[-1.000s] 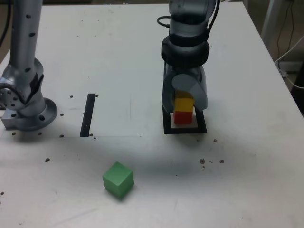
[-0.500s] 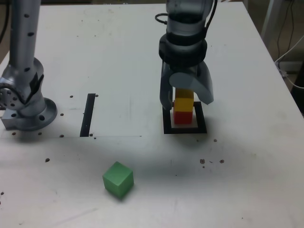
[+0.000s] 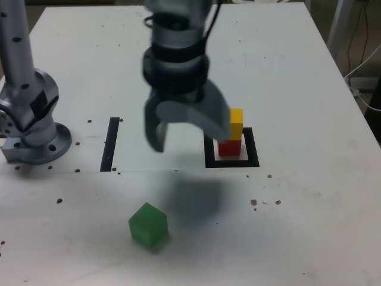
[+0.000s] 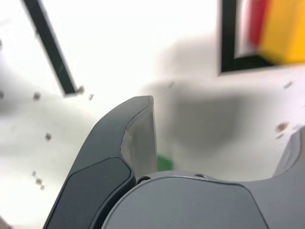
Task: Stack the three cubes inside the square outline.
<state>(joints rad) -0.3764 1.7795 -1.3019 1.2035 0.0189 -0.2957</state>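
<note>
In the exterior view, the gripper (image 3: 189,140) is seen wide-jawed and empty, with yellow (image 3: 236,124) stacked on red (image 3: 230,148) inside the outline (image 3: 252,156) beside it and green (image 3: 148,226) set below; in the wrist view, green (image 4: 164,162) is partly hidden behind it.

The cubes (image 3: 230,131) look matt and smooth; the fingers (image 4: 138,138) look like smooth, satiny grey plastic.
</note>
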